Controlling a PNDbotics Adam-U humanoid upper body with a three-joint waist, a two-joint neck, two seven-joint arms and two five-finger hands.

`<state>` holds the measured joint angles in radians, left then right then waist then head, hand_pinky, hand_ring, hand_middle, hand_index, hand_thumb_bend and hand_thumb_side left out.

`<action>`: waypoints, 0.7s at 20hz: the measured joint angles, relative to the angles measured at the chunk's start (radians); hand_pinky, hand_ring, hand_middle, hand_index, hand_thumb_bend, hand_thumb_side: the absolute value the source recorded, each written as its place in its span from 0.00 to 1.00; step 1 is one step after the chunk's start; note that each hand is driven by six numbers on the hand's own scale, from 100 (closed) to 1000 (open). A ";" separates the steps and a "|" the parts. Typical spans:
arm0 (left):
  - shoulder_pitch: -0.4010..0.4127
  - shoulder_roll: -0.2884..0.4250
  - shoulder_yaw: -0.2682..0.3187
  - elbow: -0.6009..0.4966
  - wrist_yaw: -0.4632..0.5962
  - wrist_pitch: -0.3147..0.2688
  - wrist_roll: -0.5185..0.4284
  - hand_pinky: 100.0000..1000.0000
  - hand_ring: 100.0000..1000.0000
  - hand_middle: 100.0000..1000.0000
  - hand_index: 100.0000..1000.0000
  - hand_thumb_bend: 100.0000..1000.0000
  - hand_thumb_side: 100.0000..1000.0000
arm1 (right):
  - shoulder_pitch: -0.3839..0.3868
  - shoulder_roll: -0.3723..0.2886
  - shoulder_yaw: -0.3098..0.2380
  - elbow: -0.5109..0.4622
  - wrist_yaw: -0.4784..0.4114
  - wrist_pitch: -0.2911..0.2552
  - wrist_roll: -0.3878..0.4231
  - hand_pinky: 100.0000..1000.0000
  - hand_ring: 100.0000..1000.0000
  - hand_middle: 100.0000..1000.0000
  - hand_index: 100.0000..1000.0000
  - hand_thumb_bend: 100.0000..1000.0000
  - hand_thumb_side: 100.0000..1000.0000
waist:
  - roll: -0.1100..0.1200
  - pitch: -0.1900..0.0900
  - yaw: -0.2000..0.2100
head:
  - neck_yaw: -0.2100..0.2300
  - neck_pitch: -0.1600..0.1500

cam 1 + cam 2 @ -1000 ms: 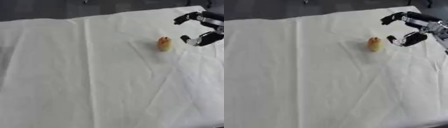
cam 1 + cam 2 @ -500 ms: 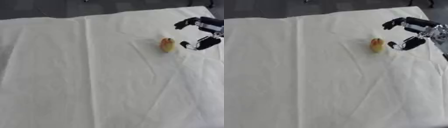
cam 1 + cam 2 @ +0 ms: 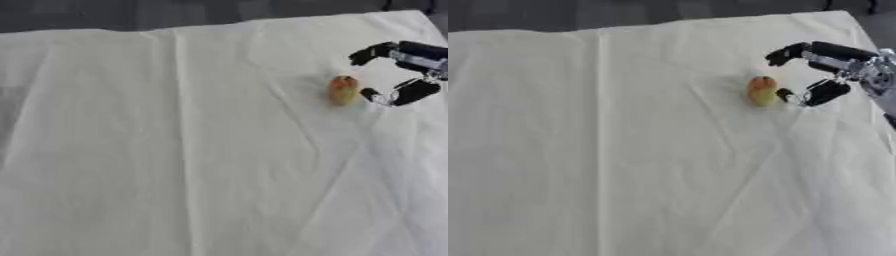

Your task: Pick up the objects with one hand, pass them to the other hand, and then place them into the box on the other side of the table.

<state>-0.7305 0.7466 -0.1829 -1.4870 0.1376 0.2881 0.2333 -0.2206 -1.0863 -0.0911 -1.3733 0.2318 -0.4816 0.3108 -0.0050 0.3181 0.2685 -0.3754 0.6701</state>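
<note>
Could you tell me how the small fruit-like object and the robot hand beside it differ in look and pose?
The fruit-like object is small, rounded and orange-yellow; the robot hand is larger, black with silver parts. The object rests on the white cloth; the robot hand comes in from the right edge, and whether it touches the cloth cannot be told. The object is compact, while the robot hand is spread open towards it. Both show over the cloth's far right part.

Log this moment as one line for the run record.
phase: reach | right hand: open beside fruit, apart | fruit: yellow-orange, on white cloth | left hand: not in view | box: not in view
</note>
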 measured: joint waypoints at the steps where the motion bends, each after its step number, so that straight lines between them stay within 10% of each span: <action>1: -0.001 0.000 0.000 -0.001 0.000 0.000 0.000 0.76 0.62 0.62 0.78 0.00 0.72 | 0.000 0.001 0.000 0.002 0.001 0.001 -0.001 0.98 0.83 0.79 0.93 0.11 0.18 | -0.002 0.006 0.003 | -0.001 -0.001; 14: -0.001 0.000 0.000 -0.014 0.000 -0.004 0.004 0.76 0.62 0.62 0.77 0.00 0.72 | 0.010 0.010 -0.025 0.013 0.055 0.011 -0.043 0.98 0.84 0.80 0.93 0.16 0.19 | -0.010 0.036 0.011 | -0.007 -0.014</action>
<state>-0.7318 0.7462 -0.1824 -1.5011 0.1379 0.2842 0.2373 -0.2103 -1.0759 -0.1162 -1.3605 0.2864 -0.4702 0.2681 -0.0152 0.3539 0.2794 -0.3826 0.6563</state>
